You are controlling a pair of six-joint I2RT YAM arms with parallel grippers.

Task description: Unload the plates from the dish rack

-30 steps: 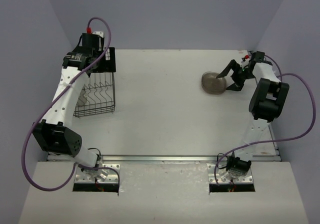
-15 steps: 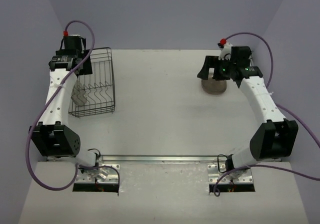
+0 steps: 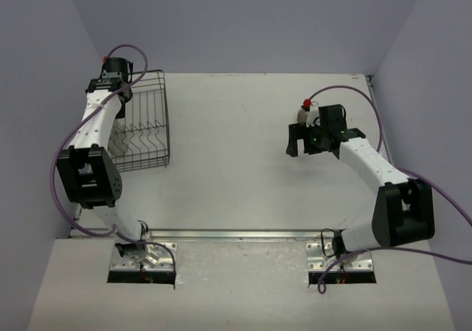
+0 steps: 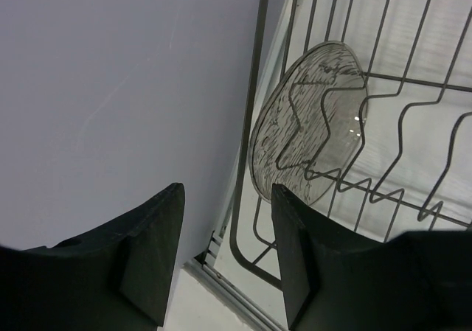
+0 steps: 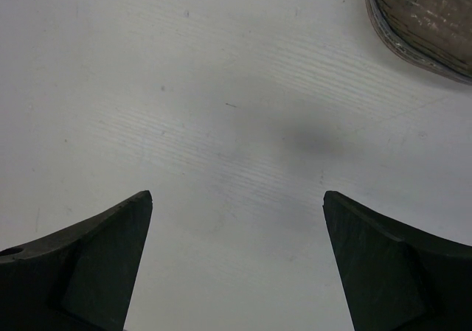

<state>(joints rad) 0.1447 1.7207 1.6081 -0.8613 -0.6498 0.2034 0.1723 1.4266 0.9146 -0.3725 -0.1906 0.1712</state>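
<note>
The black wire dish rack (image 3: 153, 117) stands at the table's far left. In the left wrist view a see-through plate (image 4: 310, 124) stands on edge inside the rack (image 4: 254, 110), leaning in its wavy dividers. My left gripper (image 4: 227, 198) hangs over the rack's left rim (image 3: 110, 88), jaws partly apart with nothing between them and the plate just beyond the right fingertip. My right gripper (image 3: 301, 145) hovers over bare table, wide open and empty (image 5: 237, 198). A grey-brown plate (image 5: 428, 21) lies flat on the table beyond it, hidden under the wrist in the top view.
The purple wall (image 4: 110, 88) rises close behind the rack's left side. The table's edge rail (image 4: 221, 261) runs beneath the left fingers. White table (image 3: 228, 169) lies between the rack and the right arm.
My left arm swung to the rack's left rim and its jaws narrowed. My right gripper drew back from the grey-brown plate, toward the near left, and stayed wide open.
</note>
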